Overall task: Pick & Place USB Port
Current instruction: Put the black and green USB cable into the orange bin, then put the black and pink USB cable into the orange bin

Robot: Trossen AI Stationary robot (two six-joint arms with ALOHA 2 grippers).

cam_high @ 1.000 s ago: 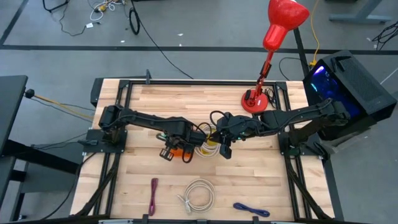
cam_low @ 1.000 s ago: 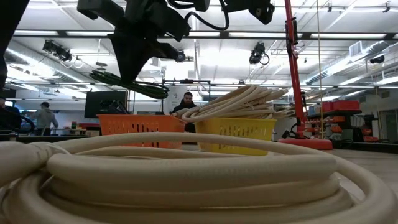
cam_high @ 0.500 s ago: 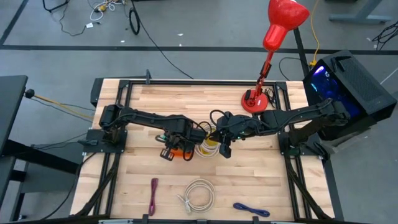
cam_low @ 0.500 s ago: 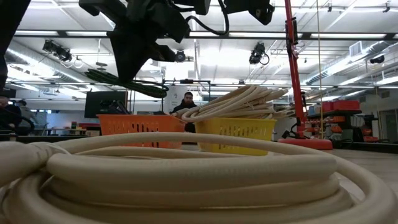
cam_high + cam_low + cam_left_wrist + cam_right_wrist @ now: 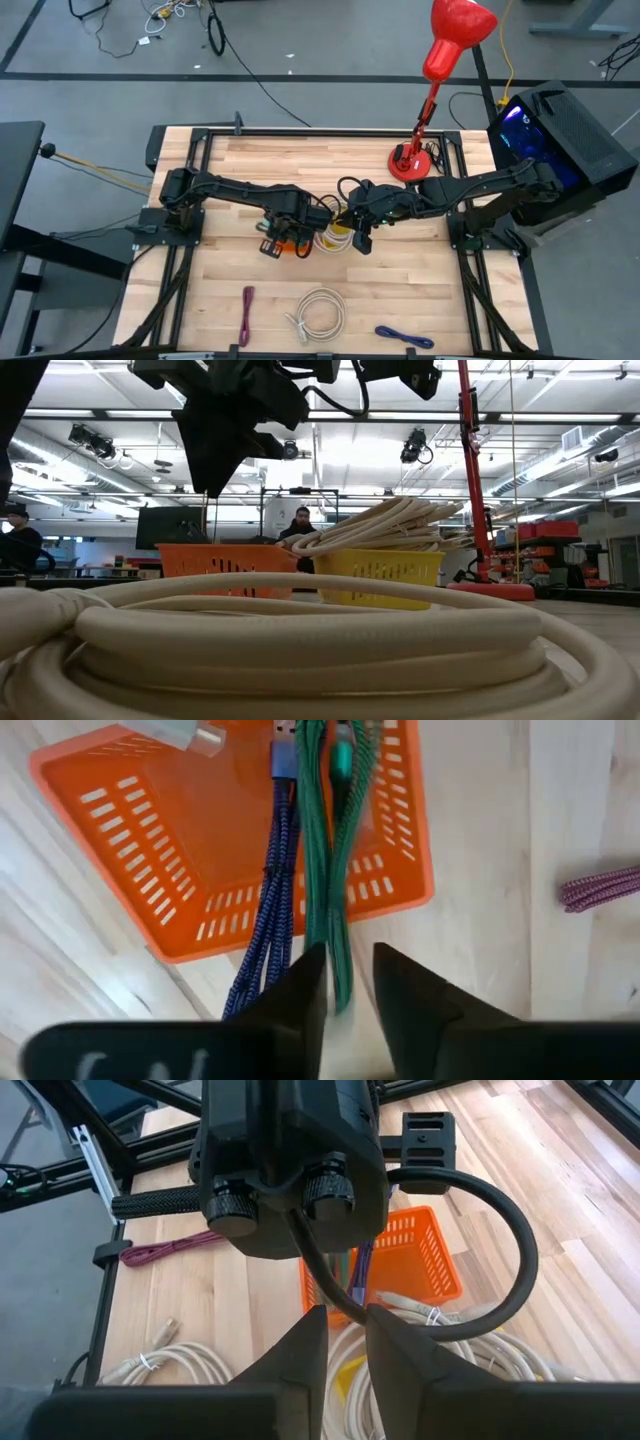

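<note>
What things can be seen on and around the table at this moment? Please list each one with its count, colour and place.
orange basket: one, orange, table middle, under the left gripper
green cable: one, green, hanging into the orange basket
blue cable: one, blue, draped over the orange basket's edge
yellow basket: one, yellow, beside the orange basket, heaped with cream cables
cream cable coil: one, cream, front of table
purple cable: one, purple, front left
loose blue cable: one, blue, front right
lamp: one, red, back right
people: two, far behind the table
left gripper: over the orange basket, around the green cable
right gripper: over the yellow basket, narrow gap
</note>
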